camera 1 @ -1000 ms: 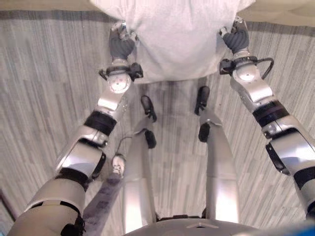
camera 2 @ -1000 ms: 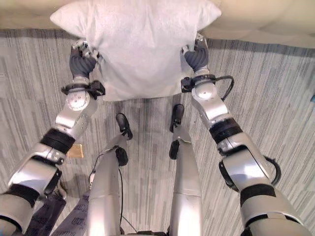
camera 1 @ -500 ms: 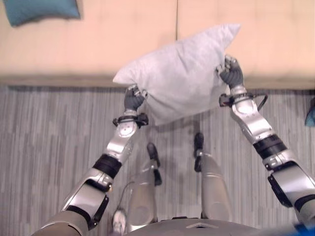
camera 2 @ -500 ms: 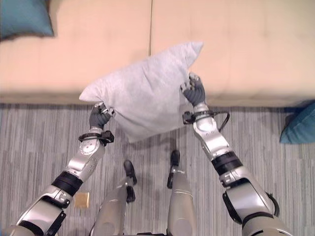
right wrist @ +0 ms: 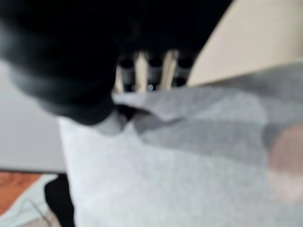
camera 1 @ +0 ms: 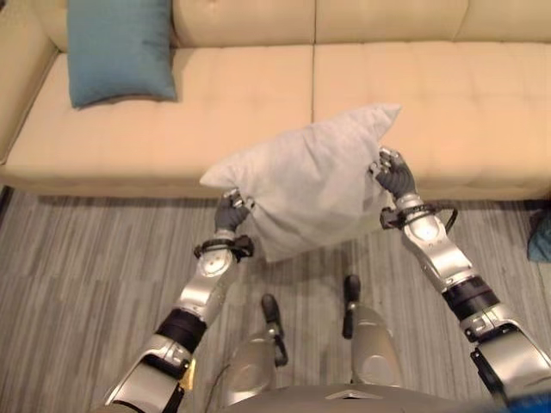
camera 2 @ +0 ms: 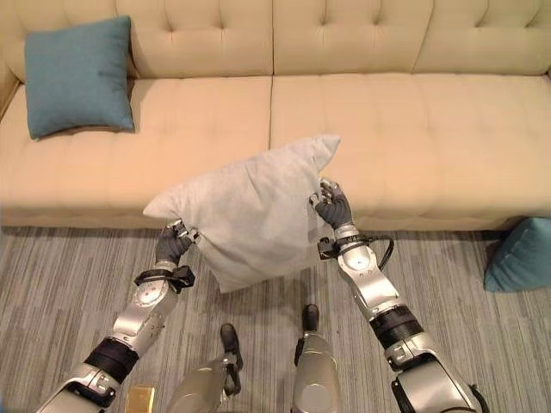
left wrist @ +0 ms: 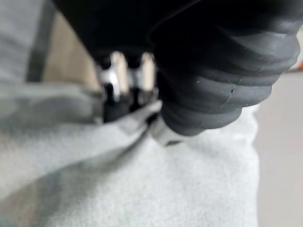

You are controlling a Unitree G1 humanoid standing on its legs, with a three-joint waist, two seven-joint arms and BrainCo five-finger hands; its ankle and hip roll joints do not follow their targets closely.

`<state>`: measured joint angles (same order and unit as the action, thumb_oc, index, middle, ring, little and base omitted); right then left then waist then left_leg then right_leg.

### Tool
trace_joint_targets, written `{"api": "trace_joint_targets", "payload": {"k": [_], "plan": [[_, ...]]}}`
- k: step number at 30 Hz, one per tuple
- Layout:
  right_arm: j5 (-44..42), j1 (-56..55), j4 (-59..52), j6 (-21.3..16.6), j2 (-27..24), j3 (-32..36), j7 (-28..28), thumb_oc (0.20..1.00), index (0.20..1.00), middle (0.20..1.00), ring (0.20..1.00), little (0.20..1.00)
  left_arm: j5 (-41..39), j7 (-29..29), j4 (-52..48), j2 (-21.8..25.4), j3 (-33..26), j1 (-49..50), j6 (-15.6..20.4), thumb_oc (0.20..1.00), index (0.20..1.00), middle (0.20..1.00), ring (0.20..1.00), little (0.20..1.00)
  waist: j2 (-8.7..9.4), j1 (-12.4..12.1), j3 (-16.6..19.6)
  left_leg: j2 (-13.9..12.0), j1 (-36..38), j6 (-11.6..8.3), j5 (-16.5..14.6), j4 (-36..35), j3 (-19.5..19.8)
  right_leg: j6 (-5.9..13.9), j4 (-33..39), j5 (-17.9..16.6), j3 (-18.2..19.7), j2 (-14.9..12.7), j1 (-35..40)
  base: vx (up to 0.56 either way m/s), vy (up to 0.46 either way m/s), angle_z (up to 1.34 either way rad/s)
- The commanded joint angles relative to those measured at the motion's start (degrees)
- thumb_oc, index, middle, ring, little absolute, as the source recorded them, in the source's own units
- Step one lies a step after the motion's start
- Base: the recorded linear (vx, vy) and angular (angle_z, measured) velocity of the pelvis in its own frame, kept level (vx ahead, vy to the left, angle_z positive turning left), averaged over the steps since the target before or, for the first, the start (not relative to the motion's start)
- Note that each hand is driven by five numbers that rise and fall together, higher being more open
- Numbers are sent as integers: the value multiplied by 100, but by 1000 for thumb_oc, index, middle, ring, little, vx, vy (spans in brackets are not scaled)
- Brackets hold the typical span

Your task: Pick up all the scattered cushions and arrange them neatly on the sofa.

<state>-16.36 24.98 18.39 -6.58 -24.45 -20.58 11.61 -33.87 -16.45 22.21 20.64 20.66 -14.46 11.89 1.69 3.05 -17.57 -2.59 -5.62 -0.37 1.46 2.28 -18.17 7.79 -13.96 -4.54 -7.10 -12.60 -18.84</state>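
I hold a light grey cushion (camera 2: 250, 211) in the air in front of the beige sofa (camera 2: 413, 146), tilted with its right corner higher. My left hand (camera 2: 172, 245) is shut on its lower left edge and my right hand (camera 2: 331, 206) is shut on its right edge. Both wrist views show the fingers (left wrist: 118, 90) pinching the grey cloth (right wrist: 180, 156). A teal cushion (camera 2: 77, 73) leans against the sofa back at the far left. Another teal cushion (camera 2: 521, 254) lies on the floor at the right, beside the sofa front.
The sofa seat (camera 1: 430, 103) is bare across its middle and right. Grey striped carpet (camera 2: 52, 292) lies between me and the sofa front. A small tan object (camera 2: 138, 398) lies on the floor at the lower left.
The camera has tilted up, bringing the sofa back and the left teal cushion fully into view. The grey cushion stays held in both hands, now lifted higher.
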Motion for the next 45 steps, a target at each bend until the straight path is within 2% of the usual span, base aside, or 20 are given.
{"api": "trace_joint_targets", "payload": {"k": [1, 4, 9, 13, 14, 17, 19, 20, 21, 23, 24, 26, 27, 29, 30, 33, 36, 38, 42, 45], "plan": [[145, 220, -831, -468, 580, -298, -490, 200, 200, 200, 200, 200, 616, 563, -805, -336, 319, -416, 384, 200, 200, 200, 200, 200, -5, 63, 295, 112, 145, -73, -392, 233, 310, 667, -473, -702, -97, -328, 32, 92, 282, -51], [166, 204, -769, -438, 606, -331, -524, 200, 200, 200, 200, 200, 608, 563, -817, -307, 231, -344, 367, 200, 200, 200, 200, 200, 24, 13, 413, 181, 329, -59, -397, -12, 247, 588, -224, -767, -388, -409, 106, 109, 113, -34], [148, 170, -752, -435, 563, -396, -641, 200, 200, 200, 200, 200, 616, 576, -743, -334, 157, -247, 361, 200, 200, 200, 200, 200, 45, 104, 496, 218, 477, -95, -465, -36, 273, 574, 462, -726, -29, -149, 51, 120, -4, -15], [58, 160, -680, -450, 583, -414, -703, 200, 200, 200, 200, 200, 683, 584, -687, -374, 86, -231, 356, 200, 200, 200, 200, 200, 134, 105, 596, 265, 640, -196, -584, -20, 257, 605, 1174, -773, -461, -115, 297, 170, -83, -6], [59, 181, -667, -457, 584, -433, -696, 200, 200, 200, 200, 200, 673, 569, -652, -381, 82, -235, 354, 200, 200, 200, 200, 200, 142, 103, 592, 264, 621, -209, -607, 18, 256, 616, 1157, -830, -519, -123, 241, 160, -118, 3], [58, 141, -733, -455, 513, -471, -746, 200, 200, 200, 200, 200, 569, 595, -662, -392, 84, -227, 376, 200, 200, 200, 200, 200, 167, 96, 623, 266, 585, -256, -707, 242, 306, 554, 998, -636, -595, -60, 300, 148, -109, 10], [43, 142, -833, -462, 457, -509, -745, 200, 200, 200, 200, 200, 430, 663, -652, -502, 205, -266, 389, 200, 200, 200, 200, 200, 148, 194, 632, 156, 462, -410, -824, 811, 414, 359, 780, -324, -465, 111, 394, 210, -170, 31], [43, 142, -833, -462, 457, -509, -745, 200, 200, 200, 200, 200, 430, 664, -652, -502, 205, -266, 390, 200, 200, 200, 200, 200, 147, 196, 632, 154, 460, -410, -826, 815, 416, 359, 781, -324, -467, 112, 394, 244, -214, 48], [25, 84, -885, -461, 380, -535, -769, 200, 200, 200, 200, 200, 384, 716, -643, -565, 256, -220, 377, 200, 200, 200, 200, 200, 145, 283, 661, -3, 300, -633, -634, 1503, 453, 171, 935, -226, -506, 263, 660, 239, -242, 36], [-19, 41, -982, -476, 323, -527, -747, 200, 200, 200, 200, 200, 315, 799, -648, -628, 302, -258, 367, 200, 200, 200, 200, 200, 195, 253, 588, -263, -131, -971, -44, 2455, 495, -19, 1128, -143, -589, 333, 922, 193, -249, 48], [-20, 42, -982, -476, 321, -525, -747, 200, 200, 200, 200, 200, 314, 800, -646, -629, 302, -262, 367, 200, 200, 200, 200, 200, 176, 267, 588, -287, -165, -980, -63, 2505, 521, -27, 1137, -147, -612, 352, 925, 123, -222, 80], [-25, 12, -1038, -486, 281, -504, -692, 200, 200, 200, 200, 200, 237, 757, -639, -693, 352, -321, 346, 200, 200, 200, 200, 200, 226, 253, 508, -382, -363, -941, -9, 2597, 489, -123, 1272, -50, -716, 392, 1067, 136, -162, 49], [-30, 22, -1079, -468, 292, -494, -662, 200, 200, 200, 200, 200, 265, 754, -591, -759, 393, -385, 315, 200, 200, 200, 200, 200, 185, 233, 530, -322, -440, -742, -268, 1799, 396, -33, 1378, -30, -737, 447, 1135, 182, -19, 4], [59, 31, -1018, -484, 332, -509, -626, 200, 200, 200, 200, 200, 346, 735, -543, -799, 452, -459, 314, 200, 200, 200, 200, 200, 29, 201, 593, -342, -569, -683, 295, 367, 397, 66, 1396, -44, -642, 584, 1131, 242, 58, 11], [87, 33, -980, -491, 354, -501, -596, 200, 200, 200, 200, 200, 371, 705, -535, -827, 435, -488, 327, 200, 200, 200, 200, 200, 3, 150, 577, -365, -602, -692, 533, -9, 418, 83, 1375, -20, -593, 608, 1170, 147, 65, 14], [125, 63, -957, -489, 422, -510, -595, 200, 200, 200, 200, 200, 331, 712, -593, -808, 387, -457, 344, 200, 200, 200, 200, 200, 3, 121, 560, -349, -508, -633, 450, -96, 487, 92, 1270, 55, -474, 597, 1189, 140, 88, -29], [171, 179, -898, -462, 590, -551, -597, 200, 200, 200, 200, 200, 343, 657, -628, -765, 358, -474, 361, 200, 200, 200, 200, 200, 84, 124, 519, -212, -392, -520, 305, 13, 297, 256, 981, -34, -247, 501, 1037, 129, 220, -114], [197, 245, -808, -392, 649, -586, -662, 200, 200, 200, 200, 200, 369, 649, -564, -653, 327, -516, 348, 200, 200, 200, 200, 200, 151, 110, 471, -151, -139, -328, 85, 75, 33, 434, 248, -73, -105, 361, 811, 182, 328, -115], [106, 243, -751, -389, 664, -440, -673, 200, 200, 200, 200, 200, 546, 559, -505, -582, 299, -584, 307, 200, 200, 200, 200, 200, 177, 100, 449, -82, 109, -174, -101, 108, -136, 480, -523, -107, -307, 241, 557, 136, 180, -49], [76, 213, -761, -372, 635, -412, -707, 200, 200, 200, 200, 200, 532, 588, -557, -577, 262, -524, 302, 200, 200, 200, 200, 200, 176, 140, 463, -2, 253, -155, -141, 26, -137, 445, -504, -146, -399, 258, 474, 149, 107, -19]]}}
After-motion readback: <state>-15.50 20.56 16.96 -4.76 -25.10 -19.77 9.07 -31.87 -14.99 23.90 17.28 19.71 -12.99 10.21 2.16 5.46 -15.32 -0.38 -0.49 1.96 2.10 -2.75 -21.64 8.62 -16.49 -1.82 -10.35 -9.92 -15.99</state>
